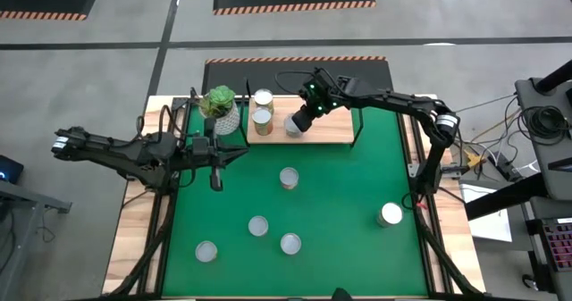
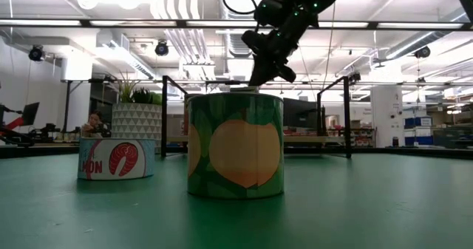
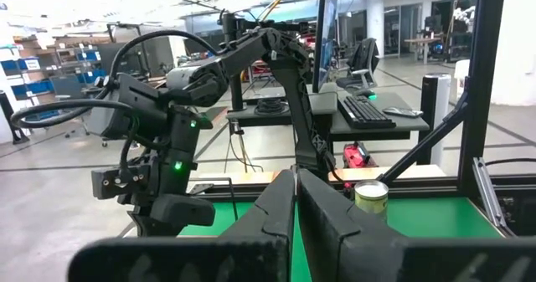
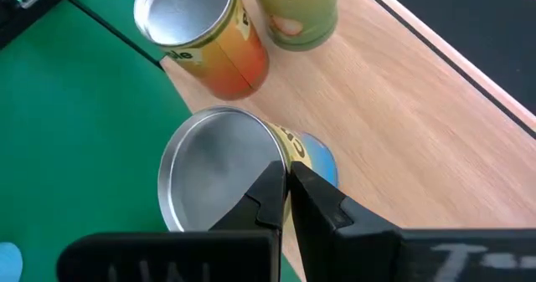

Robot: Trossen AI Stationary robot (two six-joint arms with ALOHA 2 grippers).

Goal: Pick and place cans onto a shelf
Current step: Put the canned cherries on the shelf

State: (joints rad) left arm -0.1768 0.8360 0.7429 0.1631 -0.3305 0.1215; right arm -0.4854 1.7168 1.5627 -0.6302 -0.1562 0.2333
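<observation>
On the green table [image 1: 357, 203] five cans [image 1: 289, 178] stand loose; the shelf [image 1: 335, 129] holds three. Right jaws [image 1: 296, 123], together, touch the blue-labelled can [image 4: 219, 182] there. Left jaws [image 1: 214, 178], together, wait mid-table.

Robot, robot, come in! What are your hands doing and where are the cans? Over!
Right gripper shut, above third can on shelf. Left gripper shut, waiting by plant pot. Five cans on mat. Nothing blocking.
</observation>
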